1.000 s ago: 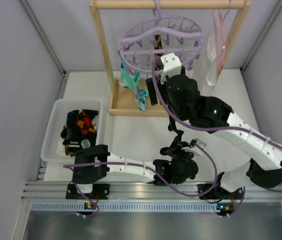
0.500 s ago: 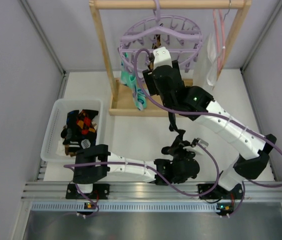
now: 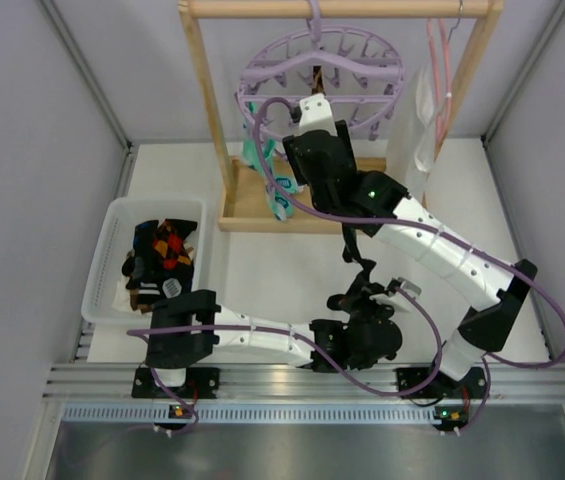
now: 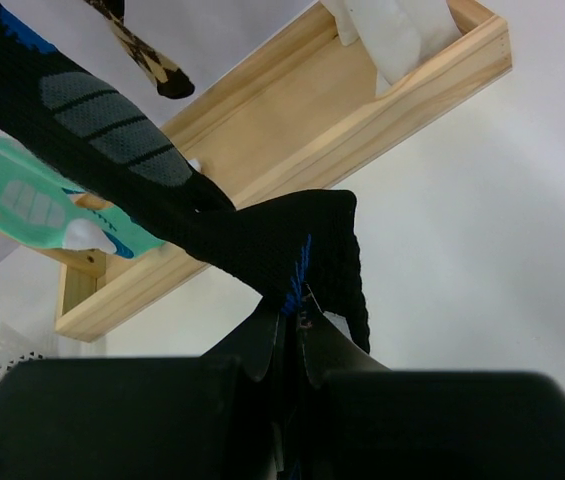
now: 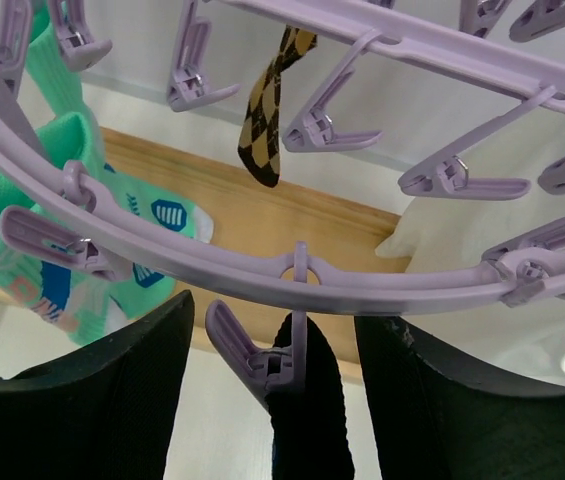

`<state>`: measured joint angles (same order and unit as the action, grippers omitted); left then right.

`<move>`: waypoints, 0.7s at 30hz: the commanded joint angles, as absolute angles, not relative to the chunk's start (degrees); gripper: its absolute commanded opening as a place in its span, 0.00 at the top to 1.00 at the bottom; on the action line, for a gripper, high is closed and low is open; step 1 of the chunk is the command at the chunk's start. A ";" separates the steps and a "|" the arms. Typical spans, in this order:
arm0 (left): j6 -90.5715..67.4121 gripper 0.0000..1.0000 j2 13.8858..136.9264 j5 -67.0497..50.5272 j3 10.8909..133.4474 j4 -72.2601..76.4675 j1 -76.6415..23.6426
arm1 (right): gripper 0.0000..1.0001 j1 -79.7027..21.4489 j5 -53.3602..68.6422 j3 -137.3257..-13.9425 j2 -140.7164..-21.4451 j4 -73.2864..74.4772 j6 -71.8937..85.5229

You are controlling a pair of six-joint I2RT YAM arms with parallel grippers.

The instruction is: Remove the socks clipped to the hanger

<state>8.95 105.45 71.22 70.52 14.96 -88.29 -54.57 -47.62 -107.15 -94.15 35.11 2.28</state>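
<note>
1. Black sock [image 4: 262, 240] fabric is pinched in my left gripper [image 4: 288, 335], whose jaws are pressed together on it. The sock runs slack and bent, up and to the left.
2. My right gripper [image 5: 270, 312] is spread, with one jaw close on each side of a lavender peg [image 5: 252, 360] that clips the black sock's top.
3. That peg dangles from the ring of the hanger [image 3: 317, 62], which hooks over the top bar of a wooden rack [image 3: 208, 105].
4. Teal socks [image 5: 22, 240] hang just left of the black one. Their toes are white and the knit has blue and pinkish patches, any lettering in them too small to read.
5. A check sock [image 5: 267, 120] is clipped farther back on the ring.
6. More pegs and the ring's rim crowd above my right jaws.
7. A white cloth [image 3: 417, 120] and a pink wire hanger [image 3: 440, 70] hang at the rack's right end.
8. A basket [image 3: 102, 260] holding socks sits on the table to the left, well apart from the rack.
</note>
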 commanded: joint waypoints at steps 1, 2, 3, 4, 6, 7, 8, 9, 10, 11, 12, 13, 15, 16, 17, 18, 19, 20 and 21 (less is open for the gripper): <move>9.23 1.00 104.68 71.28 72.86 15.91 -88.77 | 0.38 -53.96 -52.46 -105.39 -93.16 25.33 -1.47; 9.14 1.00 104.68 71.19 72.86 15.91 -88.86 | 0.38 -54.05 -52.99 -104.86 -93.08 23.40 -2.19; 9.05 1.00 104.59 71.28 72.86 15.91 -88.86 | 0.39 -54.05 -53.52 -104.59 -93.16 22.77 -2.55; 9.05 1.00 104.68 71.28 72.86 15.91 -88.86 | 0.40 -53.88 -54.40 -104.33 -93.16 22.24 -3.07; 8.70 1.00 104.68 71.28 72.77 15.91 -88.86 | 0.41 -53.96 -54.75 -103.80 -93.16 21.27 -3.34; 8.61 1.00 104.59 71.19 72.69 15.91 -88.94 | 0.45 -53.88 -54.93 -103.71 -93.25 21.01 -3.51; 8.44 1.00 104.68 71.19 72.51 15.91 -88.95 | 0.48 -53.88 -54.93 -103.62 -93.25 20.74 -3.52; 8.18 1.00 104.76 71.19 72.42 15.91 -88.86 | 0.51 -53.88 -54.84 -103.62 -93.16 20.74 -3.52; 8.00 1.00 104.68 71.10 72.33 15.91 -88.94 | 0.58 -53.88 -54.67 -103.54 -93.08 20.74 -3.34; 7.82 1.00 104.68 71.10 71.99 15.91 -88.77 | 0.63 -53.88 -54.49 -103.45 -92.99 20.66 -3.34; 7.21 1.00 104.59 70.93 71.72 15.91 -88.68 | 0.68 -53.96 -54.41 -103.27 -92.64 20.65 -2.99; 6.77 1.00 104.42 70.75 71.46 15.91 -88.59 | 0.78 -53.88 -54.23 -102.84 -92.38 20.22 -2.99; 4.94 1.00 103.89 69.35 70.23 15.82 -87.98 | 0.86 -53.88 -54.05 -102.48 -91.85 20.04 -2.99; 4.23 1.00 103.10 69.00 69.70 15.82 -87.28 | 0.86 -53.88 -53.97 -102.31 -91.67 20.04 -2.99; 3.70 1.00 102.66 68.39 68.57 15.73 -86.93 | 0.86 -53.88 -54.05 -102.22 -91.58 19.95 -2.99; 2.39 1.00 101.96 68.03 67.95 15.73 -86.58 | 0.86 -53.79 -53.01 -102.13 -91.15 20.04 -2.90; 1.76 1.00 101.34 67.77 67.16 15.73 -86.22 | 0.87 -53.53 -52.56 -101.78 -90.88 20.21 -2.47; 1.24 1.00 99.68 67.42 65.41 15.73 -85.52 | 0.87 -53.26 -52.04 -101.52 -90.53 20.30 -2.20; 0.27 1.00 98.97 66.98 64.43 15.65 -85.17 | 0.89 -53.00 -50.81 -101.25 -89.74 20.39 -1.24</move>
<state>4.14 103.88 67.94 66.94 14.94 -86.63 -54.39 -52.80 -101.49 -93.58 24.40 -2.37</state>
